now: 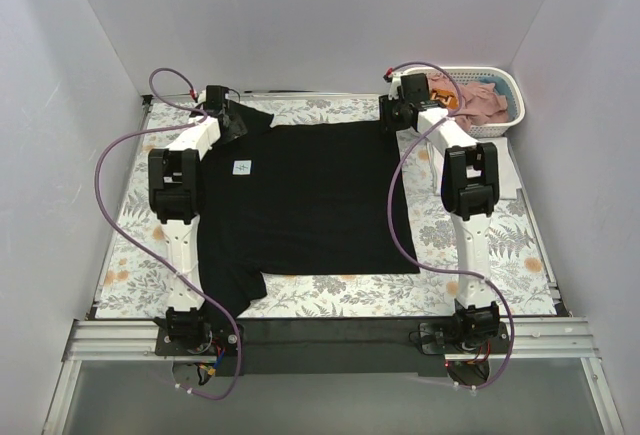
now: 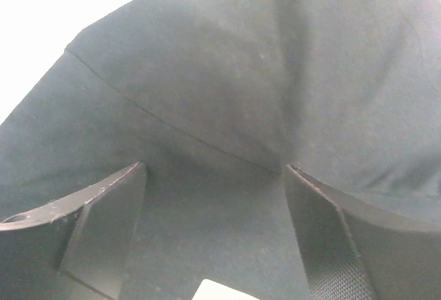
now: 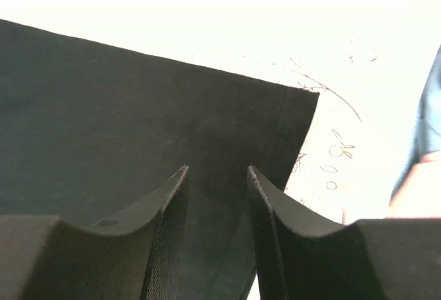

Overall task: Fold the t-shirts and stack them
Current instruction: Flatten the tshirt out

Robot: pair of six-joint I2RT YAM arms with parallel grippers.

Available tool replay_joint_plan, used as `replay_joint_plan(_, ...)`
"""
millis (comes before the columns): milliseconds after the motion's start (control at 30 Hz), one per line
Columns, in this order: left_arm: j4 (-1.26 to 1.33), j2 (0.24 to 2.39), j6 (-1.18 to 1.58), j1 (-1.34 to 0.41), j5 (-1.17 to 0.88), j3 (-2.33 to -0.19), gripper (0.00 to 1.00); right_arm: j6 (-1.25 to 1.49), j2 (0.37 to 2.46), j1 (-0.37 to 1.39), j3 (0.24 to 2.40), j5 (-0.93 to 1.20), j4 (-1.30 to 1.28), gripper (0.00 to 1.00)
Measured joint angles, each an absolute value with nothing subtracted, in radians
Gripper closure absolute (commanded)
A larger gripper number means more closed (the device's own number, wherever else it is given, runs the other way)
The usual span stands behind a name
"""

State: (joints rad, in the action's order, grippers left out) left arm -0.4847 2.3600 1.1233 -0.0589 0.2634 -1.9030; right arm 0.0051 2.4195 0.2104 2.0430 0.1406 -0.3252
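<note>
A large black t-shirt (image 1: 310, 195) lies spread flat in the middle, its small white neck label (image 1: 241, 166) toward the left. My left gripper (image 1: 225, 107) is at the shirt's far left sleeve. In the left wrist view its jaws (image 2: 215, 169) stand wide apart over rumpled black fabric (image 2: 207, 72), gripping nothing. My right gripper (image 1: 395, 112) is at the shirt's far right corner. In the right wrist view it (image 3: 218, 169) hovers open over the flat black corner (image 3: 138, 93). Dusty-pink t-shirts (image 1: 470, 103) are heaped in the basket.
A floral-print cloth (image 1: 330, 295) covers the table under the shirt and shows beside the corner (image 3: 331, 152). A white slotted basket (image 1: 510, 90) stands at the back right. White walls close in on three sides. Purple cables loop beside both arms.
</note>
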Motion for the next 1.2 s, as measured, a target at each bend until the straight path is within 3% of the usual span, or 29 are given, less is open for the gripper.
replay_joint_plan(200,-0.513,2.252,1.150,-0.059,0.224,-1.814,0.16,-0.010,2.208,0.237,1.830,0.129,-0.343,0.54)
replay_joint_plan(433,-0.518,1.759,1.219,-0.060,0.220,-1.454,0.15,0.033,1.845,0.361,1.459,0.064,-0.334,0.52)
replay_joint_plan(600,-0.489,1.501,1.262,-0.061,0.207,-1.177,0.12,0.072,1.780,0.440,1.285,0.024,-0.340,0.50)
replay_joint_plan(833,-0.501,1.530,1.281,-0.061,0.198,-0.940,0.09,0.083,1.780,0.434,1.174,-0.044,-0.354,0.47)
replay_joint_plan(1200,-0.447,1.709,1.288,-0.066,0.172,-1.011,0.07,0.063,1.885,0.403,1.213,-0.093,-0.301,0.47)
